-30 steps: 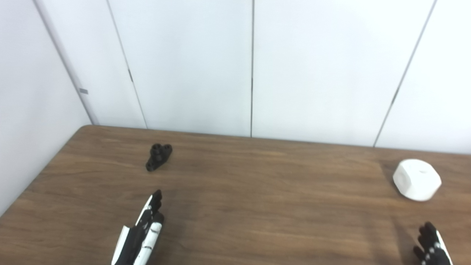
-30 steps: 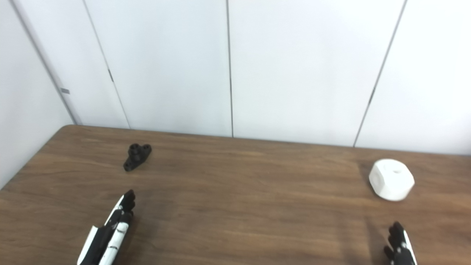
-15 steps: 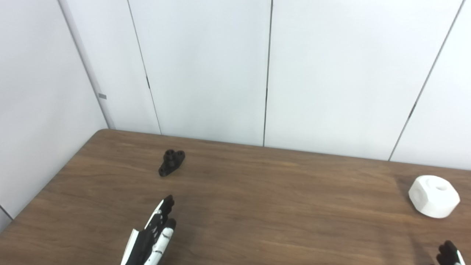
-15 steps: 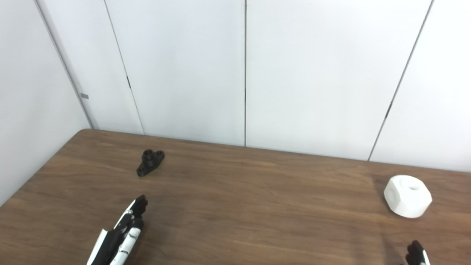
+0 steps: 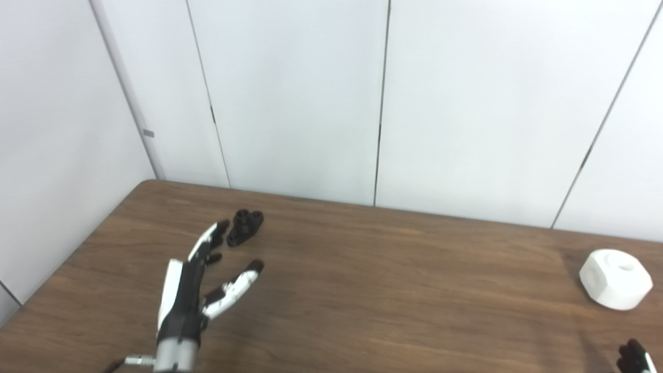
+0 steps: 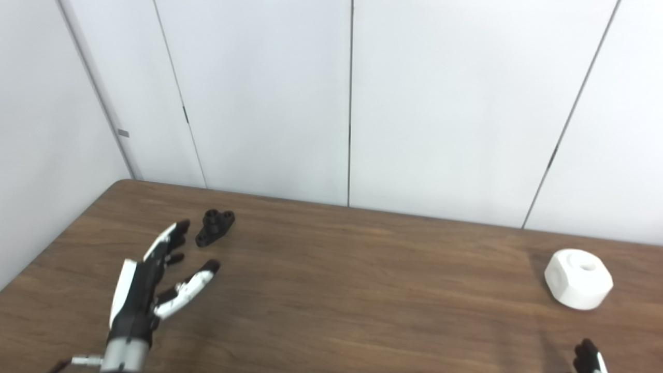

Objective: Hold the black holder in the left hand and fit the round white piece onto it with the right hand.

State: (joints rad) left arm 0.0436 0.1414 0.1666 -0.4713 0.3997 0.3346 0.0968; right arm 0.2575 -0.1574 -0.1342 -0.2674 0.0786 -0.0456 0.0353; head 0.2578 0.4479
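- Right robot hand (image 5: 633, 357) barely in frame near the bench (image 5: 373, 290) edge; grip impossible to tell.
- Left robot hand (image 5: 194, 290) spread, empty, just short of the black holder (image 5: 245, 227).
- Round white piece (image 5: 615, 278) lay well right of the holder.

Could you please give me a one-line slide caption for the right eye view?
Open left hand reaches toward the black holder on the table; the white piece waits at far right.

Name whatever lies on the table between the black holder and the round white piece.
Nothing: both eye views show only bare brown table between the black holder and the round white piece.
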